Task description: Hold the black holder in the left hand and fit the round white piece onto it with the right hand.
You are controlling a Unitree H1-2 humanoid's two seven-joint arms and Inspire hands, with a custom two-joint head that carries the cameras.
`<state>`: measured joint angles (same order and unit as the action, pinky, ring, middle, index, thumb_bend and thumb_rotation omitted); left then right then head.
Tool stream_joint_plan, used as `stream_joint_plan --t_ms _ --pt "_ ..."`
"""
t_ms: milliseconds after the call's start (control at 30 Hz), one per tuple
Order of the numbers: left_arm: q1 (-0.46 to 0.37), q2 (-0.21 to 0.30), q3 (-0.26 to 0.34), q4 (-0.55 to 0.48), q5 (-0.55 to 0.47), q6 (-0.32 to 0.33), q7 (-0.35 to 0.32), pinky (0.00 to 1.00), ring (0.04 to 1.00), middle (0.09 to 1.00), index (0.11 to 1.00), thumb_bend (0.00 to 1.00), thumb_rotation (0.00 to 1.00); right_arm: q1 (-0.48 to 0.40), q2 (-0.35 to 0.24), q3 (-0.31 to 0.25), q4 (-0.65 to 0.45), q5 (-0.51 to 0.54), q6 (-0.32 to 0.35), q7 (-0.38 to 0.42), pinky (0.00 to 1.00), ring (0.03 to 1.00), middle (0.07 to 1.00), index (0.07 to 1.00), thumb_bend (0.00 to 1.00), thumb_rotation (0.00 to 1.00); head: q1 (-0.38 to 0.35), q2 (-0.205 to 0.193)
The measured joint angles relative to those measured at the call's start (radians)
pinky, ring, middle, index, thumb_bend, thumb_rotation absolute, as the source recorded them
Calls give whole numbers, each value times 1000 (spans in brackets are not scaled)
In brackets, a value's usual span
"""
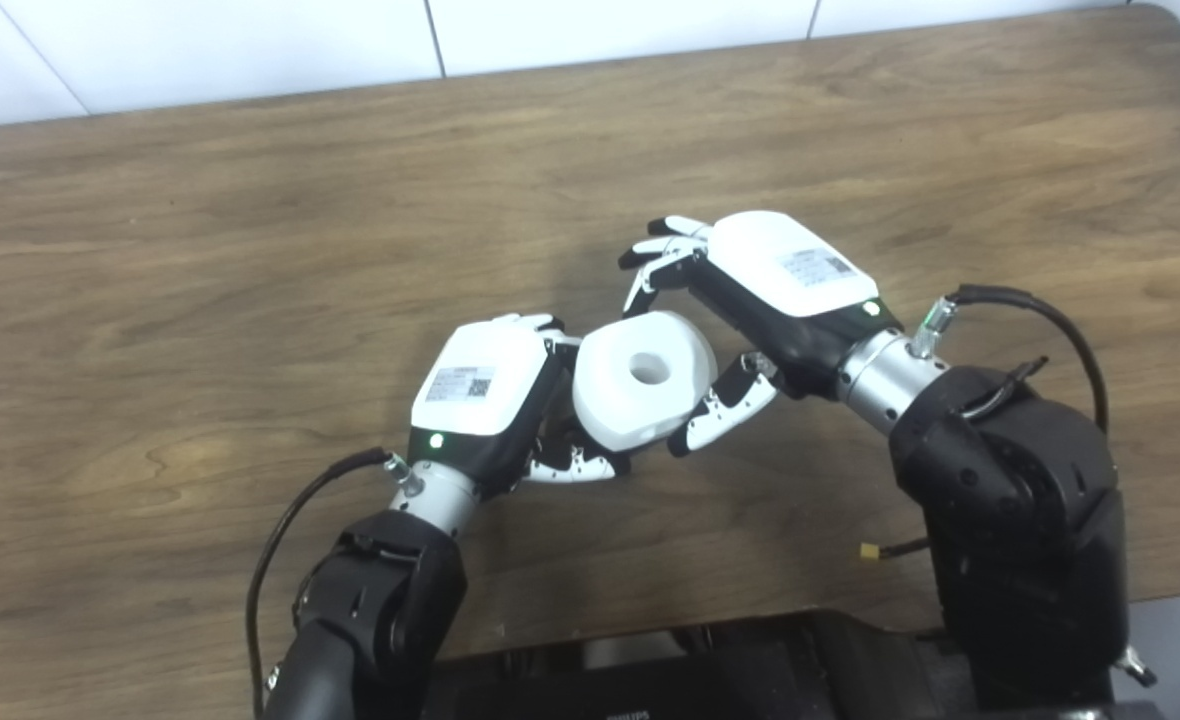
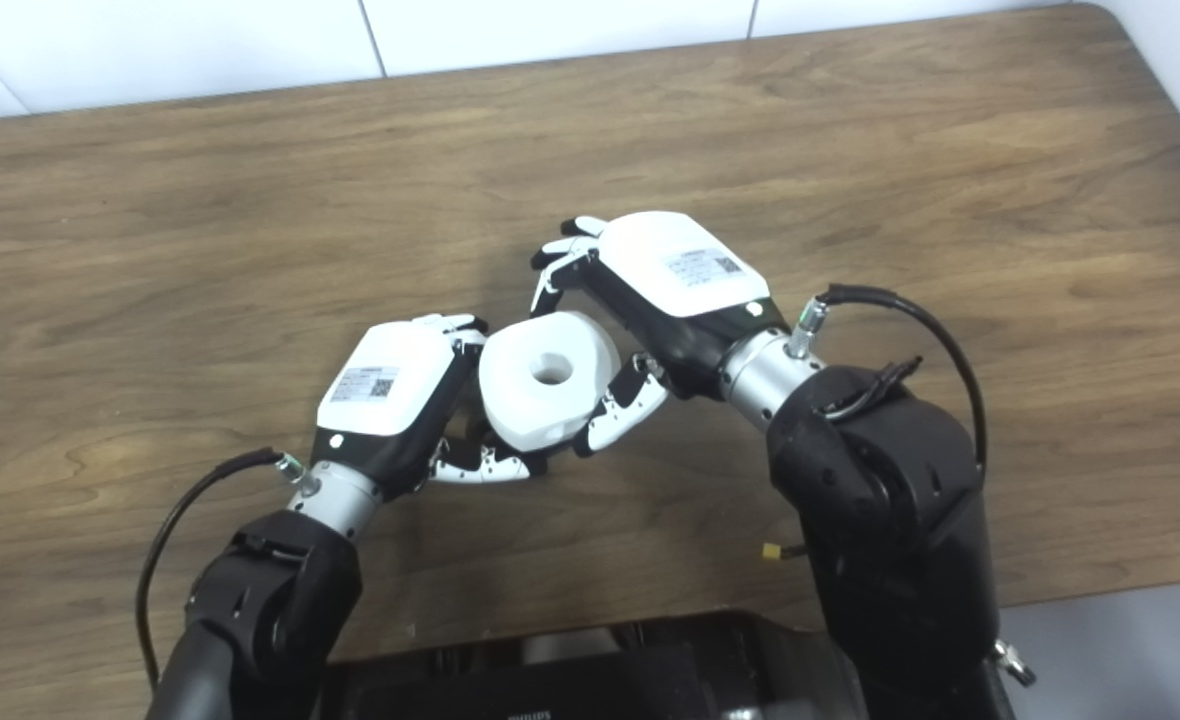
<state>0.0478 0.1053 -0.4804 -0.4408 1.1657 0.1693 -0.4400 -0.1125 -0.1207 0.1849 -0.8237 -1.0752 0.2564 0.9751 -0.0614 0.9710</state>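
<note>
White rounded piece (image 1: pixel 643 387) with central hole sits between both hands.

Setting: a robotics lab or test room is showing here, not a home or shop.
Work surface: a plain wood-grain table (image 1: pixel 250 250) is filling most of both views, its rounded far corner showing at the upper right.
Backdrop: a white tiled wall (image 1: pixel 230 45) with thin dark seams is running along the table's far edge.
Equipment: exposed black cables (image 1: pixel 1040 310) are looping from the robot's wrists, and a small yellow connector (image 1: pixel 867 551) is hanging loose beside the right arm.
Markings: printed labels with QR codes (image 2: pixel 382 385) are sitting on the backs of the robot's hands, and green indicator lights (image 1: pixel 436 440) are glowing at the wrists.
</note>
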Motion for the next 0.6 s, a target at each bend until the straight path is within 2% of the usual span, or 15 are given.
stream_joint_plan --t_ms 267,600 --pt "0 0 0 0 -1 0 0 871 844 772 486 521 55 2 5 3 0 -9 0 0 847 942 843 485 520 148 0 0" --pt "-1 1 0 -1 2 1 -2 871 845 775 486 521 55 22 35 38 0 -17 -2 -6 858 940 838 485 518 148 3 8"
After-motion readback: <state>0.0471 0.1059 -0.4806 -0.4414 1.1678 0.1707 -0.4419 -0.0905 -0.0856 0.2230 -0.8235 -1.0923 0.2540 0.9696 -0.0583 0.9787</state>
